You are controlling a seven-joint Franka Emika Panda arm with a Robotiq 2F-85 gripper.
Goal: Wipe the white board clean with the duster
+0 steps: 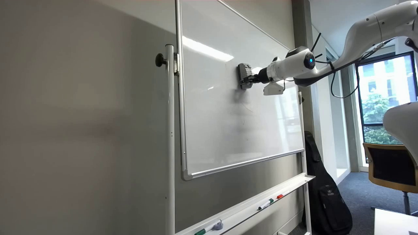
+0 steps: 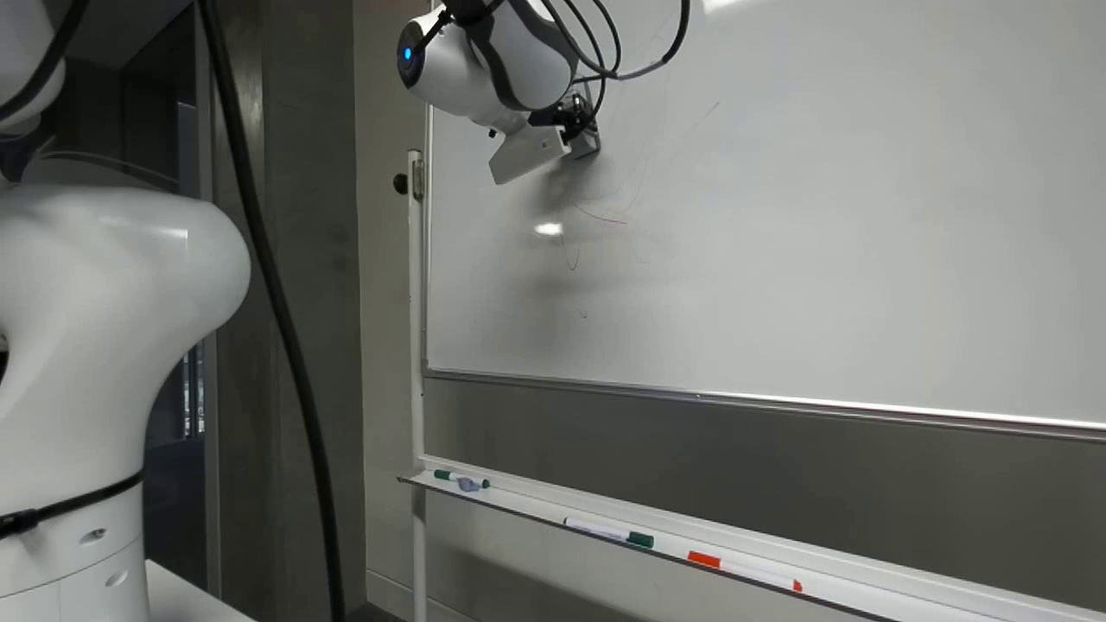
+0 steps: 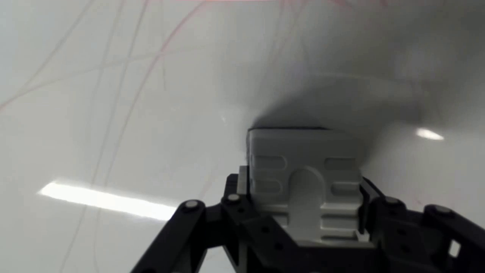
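The white board (image 1: 212, 130) stands upright in its silver frame and shows in both exterior views (image 2: 864, 242). It fills the background of the wrist view (image 3: 182, 132). Faint red and grey lines (image 2: 600, 217) mark it, and more red lines (image 3: 153, 64) show in the wrist view. The grey duster (image 3: 305, 182) has its dark face toward the board, at or very close to the surface; contact is hard to tell. It also shows in the exterior views (image 1: 244, 70) (image 2: 587, 147). My gripper (image 3: 304, 195) is shut on the duster's two sides, in the board's upper part.
A white ledge (image 1: 235, 213) below the board holds several pens, among them a green-capped marker (image 2: 609, 530) and a red-capped marker (image 2: 704, 560). A black guitar bag (image 1: 328, 199) leans beside the stand. A chair (image 1: 392, 166) stands near the window. Loose cables (image 2: 596, 43) hang around the arm.
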